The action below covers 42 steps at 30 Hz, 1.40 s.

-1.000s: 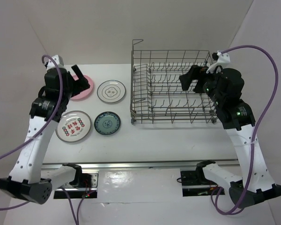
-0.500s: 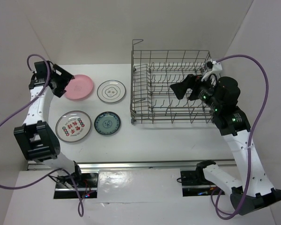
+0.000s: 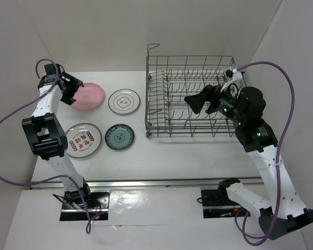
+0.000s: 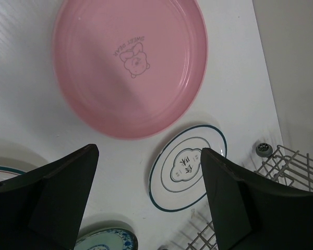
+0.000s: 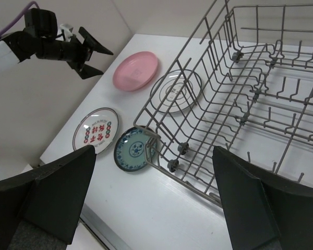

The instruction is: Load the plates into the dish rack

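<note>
The rack (image 3: 190,136) is set on the right, long axis running left to right. Four plates (image 3: 124,101) are laid flat left of it. The left gripper (image 4: 147,151), by the pink plate (image 3: 91,97), and the right gripper (image 5: 154,151), over the rack, are held open.

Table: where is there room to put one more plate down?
The widest bare patch of table is in front of the dish rack, right of the teal plate. The left side is crowded: the pink plate and three others sit close together.
</note>
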Each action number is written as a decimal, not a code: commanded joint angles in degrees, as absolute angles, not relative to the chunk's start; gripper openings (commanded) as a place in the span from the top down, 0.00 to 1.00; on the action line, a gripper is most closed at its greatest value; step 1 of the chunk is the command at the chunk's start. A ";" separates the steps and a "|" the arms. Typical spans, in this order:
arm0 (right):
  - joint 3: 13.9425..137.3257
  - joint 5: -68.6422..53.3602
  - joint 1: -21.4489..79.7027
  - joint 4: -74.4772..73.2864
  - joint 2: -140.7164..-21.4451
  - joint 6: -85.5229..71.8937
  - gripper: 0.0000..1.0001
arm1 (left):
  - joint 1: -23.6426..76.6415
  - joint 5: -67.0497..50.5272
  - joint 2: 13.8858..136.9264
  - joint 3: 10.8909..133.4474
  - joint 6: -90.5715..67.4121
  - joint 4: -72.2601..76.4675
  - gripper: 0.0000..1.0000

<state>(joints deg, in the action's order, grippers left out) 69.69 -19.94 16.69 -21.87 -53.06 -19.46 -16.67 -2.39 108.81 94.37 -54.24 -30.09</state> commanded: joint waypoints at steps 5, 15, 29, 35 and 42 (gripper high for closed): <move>69.43 -18.98 18.02 -18.72 -52.21 -19.42 0.00 | -17.67 5.79 108.46 94.93 -57.30 -34.45 0.07; 69.43 -18.46 19.16 -19.25 -52.21 -18.90 0.00 | -19.95 5.98 113.99 93.69 -55.55 -35.60 0.09; 68.91 -18.46 20.21 -18.72 -52.21 -18.37 0.00 | -19.95 6.50 122.69 100.45 -53.27 -34.98 0.19; 68.38 -18.46 20.74 -18.02 -52.21 -18.37 0.00 | -19.95 6.50 124.54 101.78 -53.26 -34.98 0.19; 68.38 -18.46 21.27 -18.02 -52.21 -18.37 0.00 | -19.95 7.03 127.27 105.38 -53.26 -37.17 0.32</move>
